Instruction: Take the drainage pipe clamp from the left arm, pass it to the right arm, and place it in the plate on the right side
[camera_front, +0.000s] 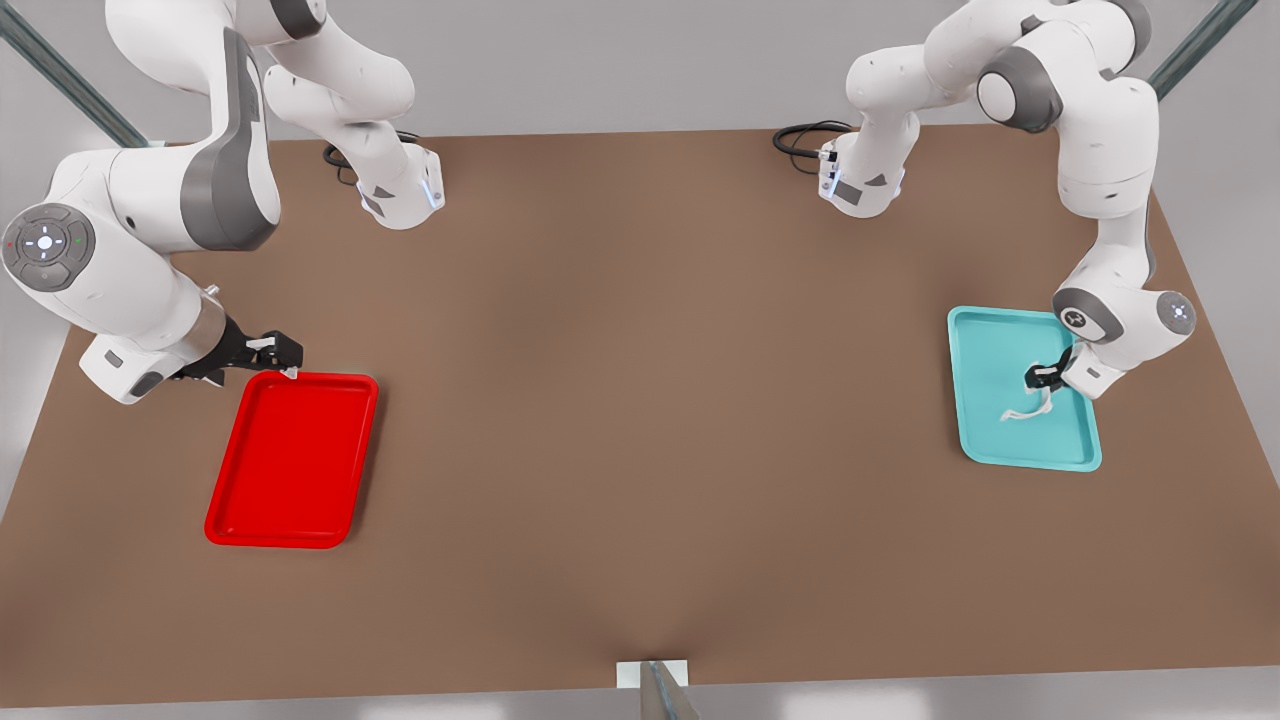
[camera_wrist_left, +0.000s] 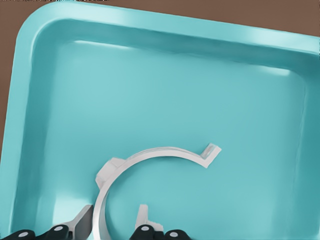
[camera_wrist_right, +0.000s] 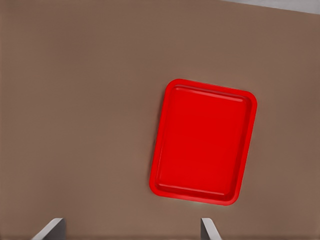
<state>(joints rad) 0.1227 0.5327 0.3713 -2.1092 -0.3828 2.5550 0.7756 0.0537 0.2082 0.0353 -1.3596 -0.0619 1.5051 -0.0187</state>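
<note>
While the clamp (camera_wrist_left: 150, 165) lies in the teal tray (camera_front: 985, 345), its band is straddled by the left gripper (camera_wrist_left: 112, 220), jaws not yet closed. Closing is required next. The right gripper (camera_front: 280, 352) is held open beside the red plate (camera_front: 290, 460).

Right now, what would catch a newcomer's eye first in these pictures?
Two bright trays on the brown table: a red plate at the front view's left, a teal tray at its right. In the teal tray, the left gripper straddles the white drainage pipe clamp. The right gripper, fingers open, hangs by the plate's far rim.
</note>
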